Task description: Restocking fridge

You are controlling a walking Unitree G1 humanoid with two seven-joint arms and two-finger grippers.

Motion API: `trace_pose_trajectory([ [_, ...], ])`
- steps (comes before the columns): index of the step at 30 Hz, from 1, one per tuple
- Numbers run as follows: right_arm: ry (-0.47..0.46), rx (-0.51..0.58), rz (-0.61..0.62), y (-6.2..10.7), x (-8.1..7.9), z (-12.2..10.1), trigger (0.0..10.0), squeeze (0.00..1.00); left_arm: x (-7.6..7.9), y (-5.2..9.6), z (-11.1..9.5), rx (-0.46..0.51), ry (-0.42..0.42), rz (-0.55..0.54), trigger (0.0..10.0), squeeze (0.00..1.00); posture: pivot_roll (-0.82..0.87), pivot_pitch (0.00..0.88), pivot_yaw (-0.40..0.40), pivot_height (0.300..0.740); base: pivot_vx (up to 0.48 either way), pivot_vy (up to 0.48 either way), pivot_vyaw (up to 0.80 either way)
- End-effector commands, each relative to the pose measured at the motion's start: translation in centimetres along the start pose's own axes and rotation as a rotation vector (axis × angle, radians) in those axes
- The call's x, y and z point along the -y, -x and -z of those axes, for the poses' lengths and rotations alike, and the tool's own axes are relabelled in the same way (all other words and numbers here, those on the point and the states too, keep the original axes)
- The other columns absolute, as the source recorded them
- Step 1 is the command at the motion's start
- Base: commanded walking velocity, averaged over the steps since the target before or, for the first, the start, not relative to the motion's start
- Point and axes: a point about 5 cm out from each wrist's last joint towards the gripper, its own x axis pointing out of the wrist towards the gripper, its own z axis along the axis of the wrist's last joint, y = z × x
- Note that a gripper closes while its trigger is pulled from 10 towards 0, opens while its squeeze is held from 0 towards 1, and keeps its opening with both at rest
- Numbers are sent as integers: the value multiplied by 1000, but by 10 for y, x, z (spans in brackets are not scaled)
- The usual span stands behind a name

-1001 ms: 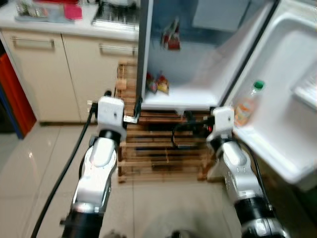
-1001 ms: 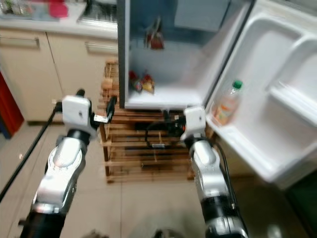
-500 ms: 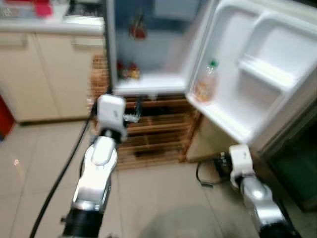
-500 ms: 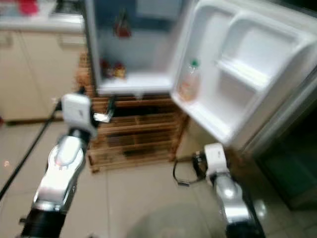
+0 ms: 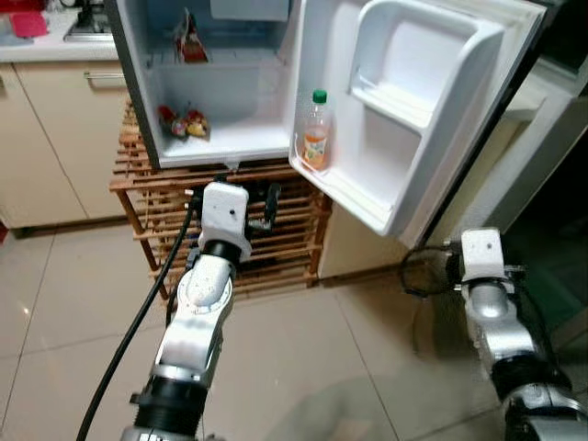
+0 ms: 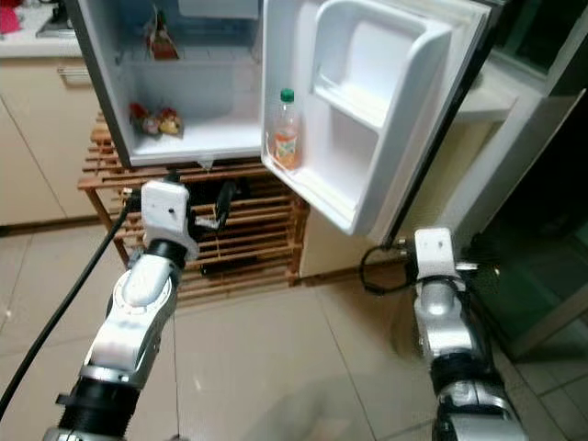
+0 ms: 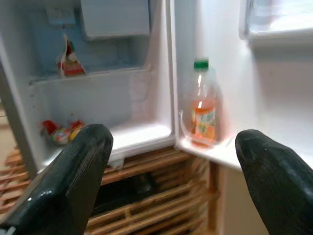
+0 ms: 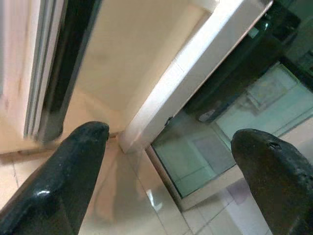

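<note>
White fridge door (image 5: 432, 101) stood wide open, an orange drink bottle (image 5: 316, 130) upright in its lower door shelf. Snack packets (image 5: 184, 122) lay on the fridge's (image 5: 147, 101) lower shelf. Left pincer (image 7: 166, 161) was spread open and empty, aimed at the bottle and cabinet. Right pincer (image 8: 168, 161) was likewise open and empty, pointing at the floor beyond the door. Risk: with no stock in hand, the right arm passing close by could knock the door's edge and topple the bottle.
</note>
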Motion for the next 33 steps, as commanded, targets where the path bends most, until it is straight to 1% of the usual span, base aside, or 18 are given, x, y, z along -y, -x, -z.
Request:
trace_pose_trajectory([
  [1, -5, 35, 33, -8, 6, -18, 10000, 0, -2, 0, 16, -87, -37, -3, 10000, 0, 36, 0, -75, 740, 0, 0, 0],
  [5, -5, 90, 95, -23, 20, -60, 10000, 0, -1, 3, 36, -204, -102, 23, 10000, 0, 52, 0, -83, 740, 0, 0, 0],
  [9, 12, 106, 127, -27, 28, -75, 10000, 0, -3, 3, 37, -210, -79, 7, 10000, 0, 63, 0, -91, 740, 0, 0, 0],
  [13, -19, 63, 136, -29, 33, -76, 10000, 0, -4, 2, 37, -215, -80, -1, 10000, 0, 76, 0, -97, 740, 0, 0, 0],
  [15, -111, 64, 97, -30, 31, -84, 10000, 0, -6, 4, 43, -251, -101, 1, 10000, 0, 87, 0, -102, 740, 0, 0, 0],
  [17, -137, 71, 77, -31, 29, -88, 10000, 0, -6, 5, 46, -269, -111, 3, 10000, 0, 87, 0, -102, 740, 0, 0, 0],
  [18, -209, 101, -7, -30, 18, -99, 10000, 0, -8, 9, 62, -368, -141, 20, 10000, 0, 87, 0, -102, 740, 0, 0, 0],
  [20, -273, 121, -91, -28, 6, -106, 10000, 0, -9, 15, 76, -462, -157, 39, 10000, 0, 81, 0, -94, 740, 0, 0, 0],
  [22, -319, 137, -170, -25, -6, -113, 10000, 0, -9, 18, 85, -526, -171, 61, 10000, 0, 76, 0, -89, 740, 0, 0, 0],
  [23, -319, 137, -170, -25, -6, -113, 10000, 0, -9, 18, 85, -526, -171, 61, 10000, 0, 76, 0, -89, 740, 0, 0, 0],
  [24, -357, 170, -283, -20, -24, -124, 10000, 0, -9, 21, 92, -564, -177, 89, 10000, 0, 73, 0, -87, 740, 0, 0, 0],
  [25, -357, 170, -283, -20, -24, -124, 10000, 0, -9, 21, 92, -564, -177, 89, 10000, 0, 73, 0, -87, 740, 0, 0, 0],
  [26, -399, 231, -466, -9, -50, -144, 10000, 0, -7, 25, 99, -598, -206, 134, 10000, 0, 69, 0, -82, 740, 0, 0, 0],
  [27, -399, 231, -466, -9, -50, -144, 10000, 0, -7, 25, 99, -598, -206, 134, 10000, 0, 69, 0, -82, 740, 0, 0, 0],
  [30, -405, 305, -747, 13, -88, -163, 10000, 0, -7, 35, 112, -667, -245, 205, 10000, 0, 65, 0, -83, 740, 0, 0, 0],
  [31, -385, 340, -901, 27, -105, -167, 10000, 0, -7, 43, 121, -713, -263, 236, 10000, 0, 66, 0, -84, 740, 0, 0, 0],
  [32, -373, 362, -1005, 37, -116, -170, 10000, 0, -8, 49, 126, -745, -275, 255, 10000, 0, 65, 0, -86, 740, 0, 0, 0],
  [33, -333, 402, -1159, 55, -126, -169, 10000, 0, -9, 58, 134, -790, -285, 294, 10000, 0, 64, 0, -85, 740, 0, 0, 0],
])
